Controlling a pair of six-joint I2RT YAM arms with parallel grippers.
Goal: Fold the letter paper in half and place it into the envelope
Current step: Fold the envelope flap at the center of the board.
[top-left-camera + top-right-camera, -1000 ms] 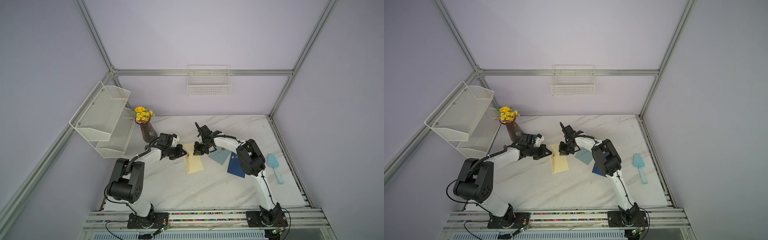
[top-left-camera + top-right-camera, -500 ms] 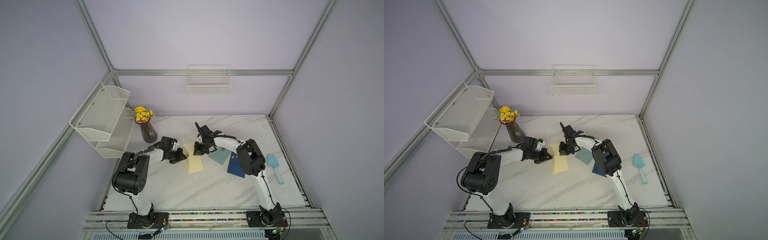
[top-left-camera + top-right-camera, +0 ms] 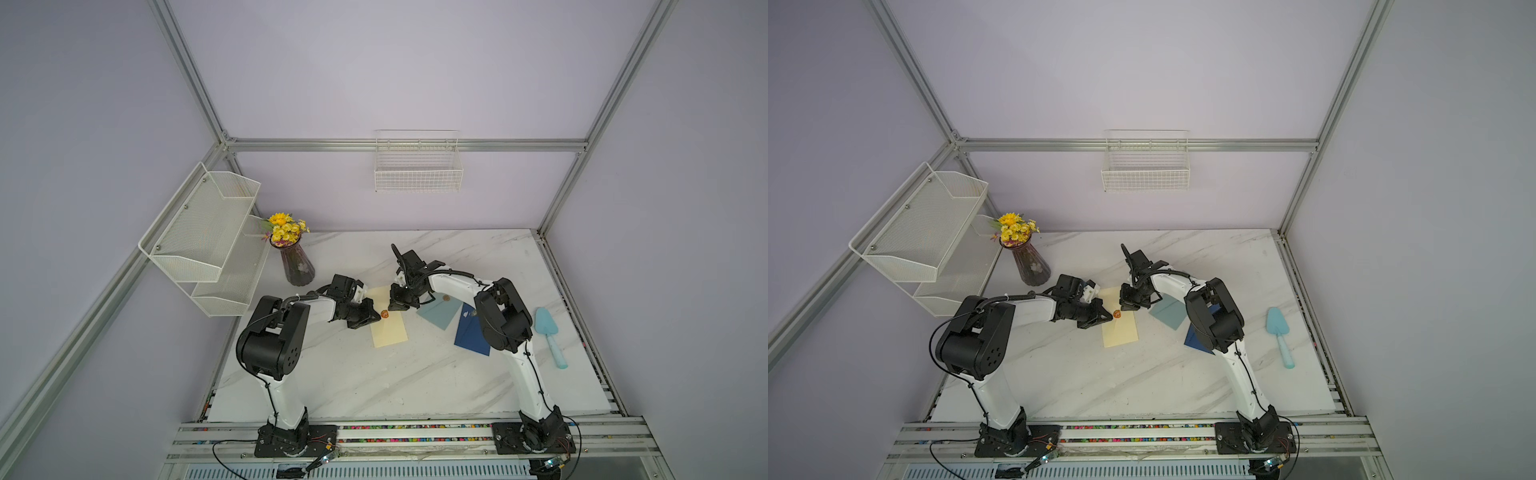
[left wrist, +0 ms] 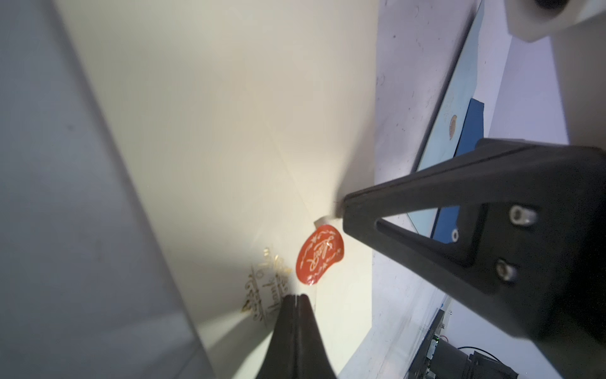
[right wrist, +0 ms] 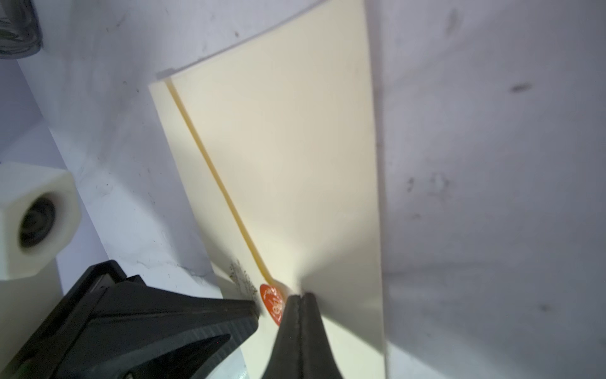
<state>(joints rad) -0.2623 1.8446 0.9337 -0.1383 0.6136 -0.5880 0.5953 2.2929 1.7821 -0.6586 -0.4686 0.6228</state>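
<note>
Envelope (image 3: 390, 332) of cream paper lies flat on the worktop (image 3: 365, 382). Its flap (image 5: 295, 147) is folded down, and a red seal (image 3: 385, 314) sits at the flap's point, about halfway along the envelope.

My left gripper (image 3: 376, 314) reaches over the envelope's long edge on the vase side, with its jaws pressed tight together. Its tip is just beside the seal and above the gold lettering (image 4: 264, 288) printed there. In its wrist view nothing sits between the jaws.

My right gripper (image 3: 390, 308) points in from the opposite long edge, likewise clenched, with its tip right at the seal. The flap's point meets that tip, but the close view is blurred there. I cannot tell whether the paper is pinched or only touched.

The two gripper tips stand near each other with the seal between them. A yellow line (image 5: 213, 177) runs along the flap's slanted edge to the seal.

Off the envelope on my right arm's side lie a pale blue envelope (image 3: 440, 311) and then a navy envelope (image 3: 468, 336), which is partly under that arm. A teal scoop (image 3: 547, 332) lies farthest from the envelope on that side. A vase (image 3: 297, 266) of yellow flowers (image 3: 284, 226) stands off the envelope's other side, past my left gripper.
</note>
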